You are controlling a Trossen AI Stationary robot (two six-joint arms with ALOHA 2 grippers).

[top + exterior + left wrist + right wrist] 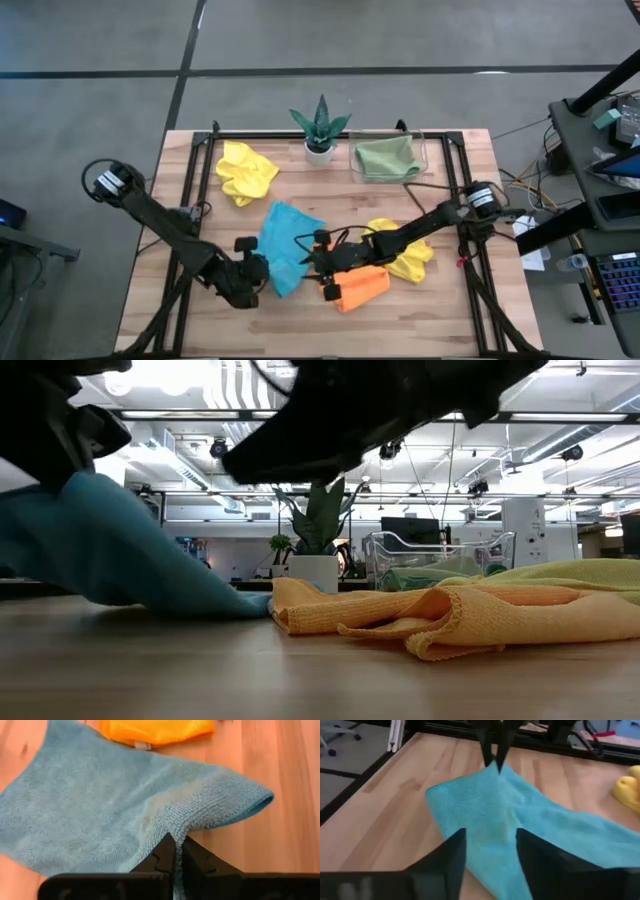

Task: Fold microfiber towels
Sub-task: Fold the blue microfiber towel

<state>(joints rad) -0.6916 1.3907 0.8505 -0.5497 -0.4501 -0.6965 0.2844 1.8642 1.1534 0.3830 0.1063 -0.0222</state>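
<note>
blue towel pinched at one edge, crowded neighbours to watch

nearest the front edge of the surface [300, 325], the left tool [175, 857] has its fingers together, clamped on a bunched edge of the sky blue towel [285, 245]. the pinch takes only a small fold of cloth, so a quick pull could let it slip out, or drag the whole towel instead of turning one edge over. the right tool [490, 855] stands with its fingers apart over the same towel, with only air between them. if it closes now it will catch only air, not a clean corner.

just beside the blue towel lies the orange towel [362, 286], close enough that a sweep toward the right arm could catch it and pull it along. behind that, one yellow towel [405, 255] sits partly under the right arm, so that arm's own motion may shift it.

open room is best on the bare wood toward the front left and along the front edge, though a fold laid there risks hanging off the edge.

farther back, the second yellow towel [245, 170] lies crumpled and well apart. at the far edge stand the potted plant [320, 128] and the clear tray [435, 165] holding the sage green towel [385, 157], both clear of the work.
</note>
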